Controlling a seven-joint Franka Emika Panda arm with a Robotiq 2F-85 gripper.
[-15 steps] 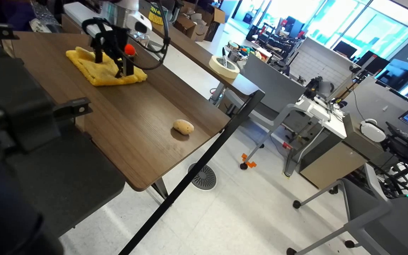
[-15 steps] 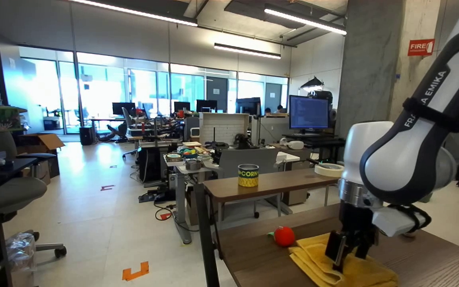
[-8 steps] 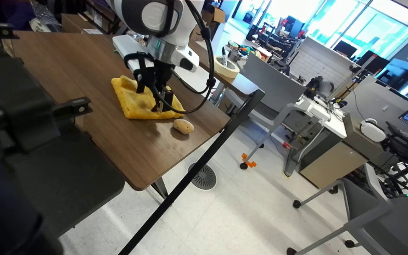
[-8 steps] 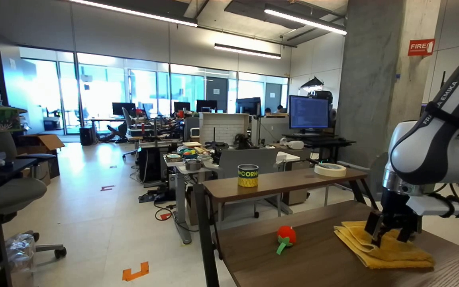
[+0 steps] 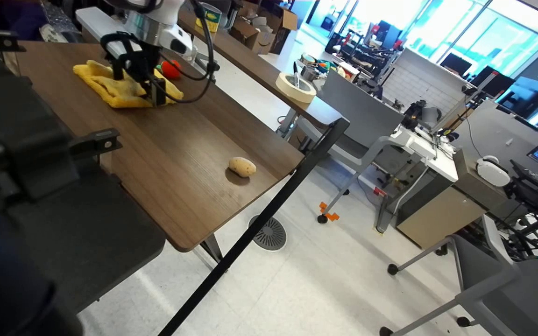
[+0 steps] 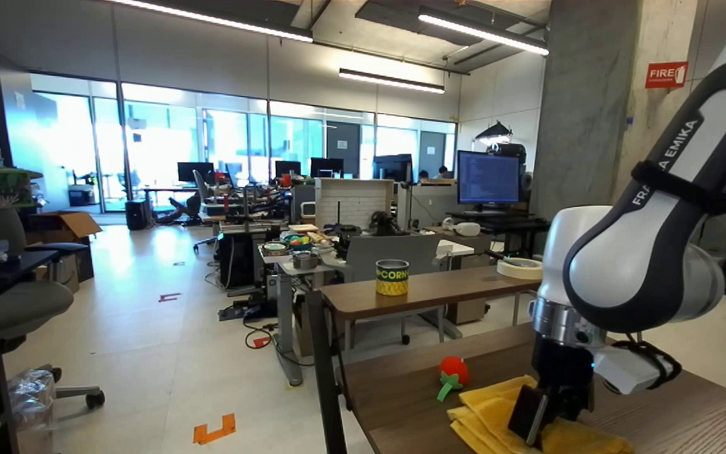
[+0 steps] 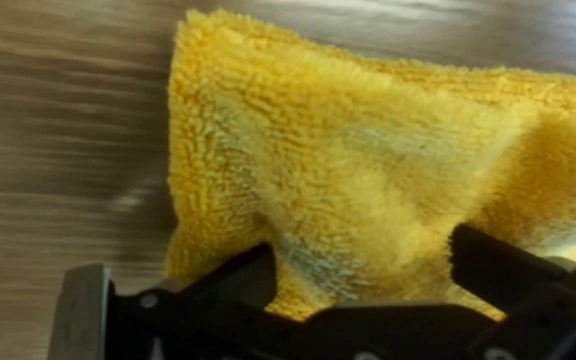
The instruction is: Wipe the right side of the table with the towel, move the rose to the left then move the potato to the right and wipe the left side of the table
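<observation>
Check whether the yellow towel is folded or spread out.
Folded. In an exterior view, the towel lies on the table with stacked layers showing along one edge; how many, I cannot tell.

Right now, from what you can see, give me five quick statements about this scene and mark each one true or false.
1. The fingers stand apart, with the towel showing between them. True.
2. The potato is between the fingers. False: it lies on the table, apart from the towel.
3. The rose sits on top of the towel. False: it rests on the table beside it.
4. The towel is folded in layers. True.
5. The can marked CORN stands on the same surface as the roll of tape. True.
</observation>
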